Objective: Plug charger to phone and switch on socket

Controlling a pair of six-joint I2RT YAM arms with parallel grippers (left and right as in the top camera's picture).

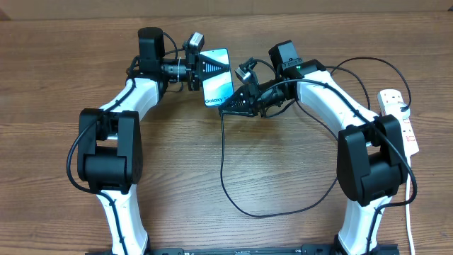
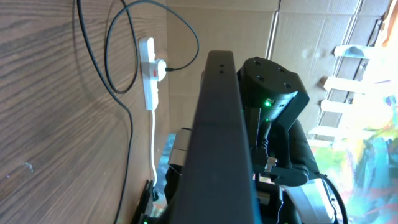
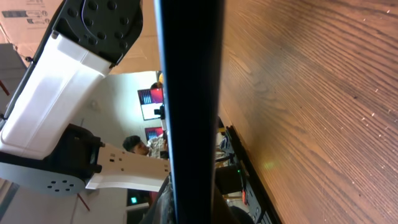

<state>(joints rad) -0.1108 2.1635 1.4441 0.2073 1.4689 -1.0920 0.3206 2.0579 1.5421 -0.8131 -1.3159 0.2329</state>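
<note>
The phone (image 1: 217, 78), its light blue screen lit, is held off the table between both arms. My left gripper (image 1: 200, 69) is shut on its left long side. My right gripper (image 1: 237, 101) is shut on its lower end. In both wrist views the phone shows only as a dark edge-on bar (image 2: 219, 137) (image 3: 189, 106) running out from the jaws. The charger (image 1: 225, 170), a thin black cable, drops from the phone's lower end, loops over the table and runs to the socket (image 1: 396, 113) at the far right. Its plug tip is hidden by my right gripper. The socket (image 2: 148, 74) also lies in the left wrist view.
A white cord (image 1: 411, 219) leaves the socket toward the table's front right edge. The cable's loop (image 1: 269, 212) lies between the two arm bases. Beyond the table, the wrist views show cardboard boxes (image 2: 323, 31) and room clutter.
</note>
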